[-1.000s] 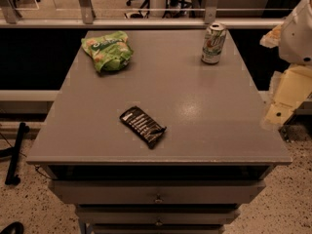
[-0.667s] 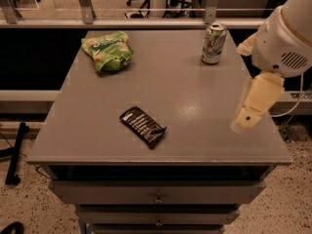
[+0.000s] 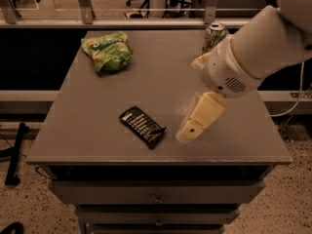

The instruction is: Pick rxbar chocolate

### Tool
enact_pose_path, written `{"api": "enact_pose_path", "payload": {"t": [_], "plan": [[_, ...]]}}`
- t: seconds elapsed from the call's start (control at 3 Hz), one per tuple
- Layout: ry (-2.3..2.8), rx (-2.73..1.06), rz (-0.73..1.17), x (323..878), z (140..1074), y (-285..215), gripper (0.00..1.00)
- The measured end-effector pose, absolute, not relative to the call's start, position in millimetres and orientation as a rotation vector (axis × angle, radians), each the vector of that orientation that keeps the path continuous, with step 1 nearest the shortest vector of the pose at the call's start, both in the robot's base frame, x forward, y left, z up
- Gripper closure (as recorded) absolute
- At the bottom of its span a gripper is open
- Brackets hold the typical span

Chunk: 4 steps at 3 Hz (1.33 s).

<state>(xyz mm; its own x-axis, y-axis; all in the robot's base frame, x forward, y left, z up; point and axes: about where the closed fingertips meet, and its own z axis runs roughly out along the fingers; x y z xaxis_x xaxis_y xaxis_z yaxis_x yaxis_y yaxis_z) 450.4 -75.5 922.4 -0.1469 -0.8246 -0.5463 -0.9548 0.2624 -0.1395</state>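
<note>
The rxbar chocolate (image 3: 142, 126) is a thin black wrapper bar with white lettering, lying flat and angled on the grey table (image 3: 97, 91) near its front edge. My gripper (image 3: 187, 130) hangs from the white arm that reaches in from the upper right. It is over the table, just right of the bar's near end and not touching it. It holds nothing that I can see.
A green snack bag (image 3: 107, 50) lies at the back left of the table. A white-and-green drink can (image 3: 213, 36) stands at the back right, partly behind my arm. Drawers sit below the table's front edge (image 3: 156, 199).
My arm has swung in from the table's right edge toward the left and lower, bringing the gripper close beside the bar. The bar, bag and can have not moved.
</note>
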Motion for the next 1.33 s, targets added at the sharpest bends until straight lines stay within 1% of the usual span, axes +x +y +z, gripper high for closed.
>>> {"api": "enact_pose_path", "payload": {"t": [0.33,1.0,1.33], "plan": [[1.966,-1.573,0.405,457,899,-46,0.00],[1.970,-1.534,0.508,472,840,-19,0.00],[1.965,-1.512,0.553,475,827,-11,0.15]]}}
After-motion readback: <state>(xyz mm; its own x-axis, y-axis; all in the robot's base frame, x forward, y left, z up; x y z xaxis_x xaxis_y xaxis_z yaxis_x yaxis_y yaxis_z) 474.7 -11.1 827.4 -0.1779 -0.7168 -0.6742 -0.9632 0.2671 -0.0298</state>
